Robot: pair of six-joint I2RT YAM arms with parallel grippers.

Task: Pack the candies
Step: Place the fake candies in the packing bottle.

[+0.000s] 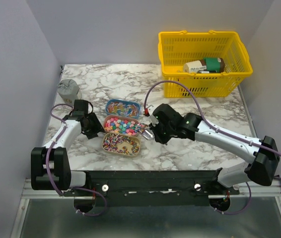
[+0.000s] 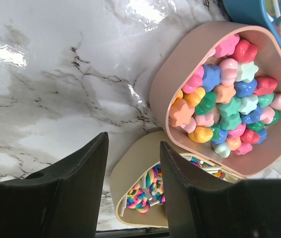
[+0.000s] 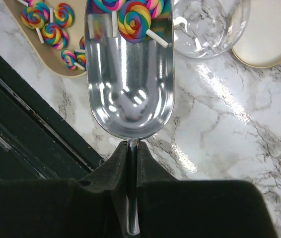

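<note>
Three small trays lie mid-table: a blue one (image 1: pixel 122 107), a pink one (image 1: pixel 122 125) full of pink, blue, green and yellow candies (image 2: pixel 230 94), and a beige one (image 1: pixel 121 143) with rainbow swirl lollipops (image 2: pixel 148 191). My left gripper (image 2: pixel 133 163) is open, its fingers on either side of the beige tray's left end wall. My right gripper (image 3: pixel 132 148) is shut on the handle of a silver scoop (image 3: pixel 130 94). The scoop holds a few swirl lollipops (image 3: pixel 133 20) at its tip, between the beige tray (image 3: pixel 68 74) and an open glass jar (image 3: pixel 205 25).
The jar's gold lid (image 3: pixel 269 34) lies right beside the jar. A yellow basket (image 1: pixel 205 74) holding a few packages stands at the back right. A grey lidded pot (image 1: pixel 68 89) sits at the back left. A black rail (image 1: pixel 145 181) runs along the table's near edge.
</note>
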